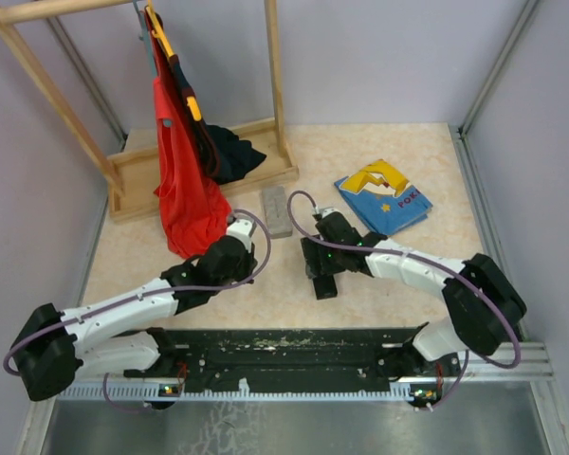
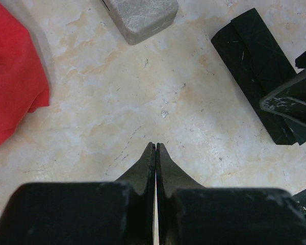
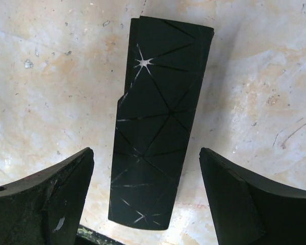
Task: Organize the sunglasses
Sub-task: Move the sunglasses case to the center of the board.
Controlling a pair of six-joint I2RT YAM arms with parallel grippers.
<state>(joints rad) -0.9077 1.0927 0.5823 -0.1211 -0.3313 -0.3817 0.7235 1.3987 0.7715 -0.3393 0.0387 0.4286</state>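
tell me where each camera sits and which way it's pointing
Top external: above and behind the bases, looking down on the table; left arm and right arm show.
Left wrist: low over the table, looking ahead and down; shut left gripper at the bottom.
Right wrist: straight down on the black case; open right gripper straddles it.
Shared: all three show the black case.

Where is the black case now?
In the top view the black case lies on the table under the open right gripper, right of the grey case.
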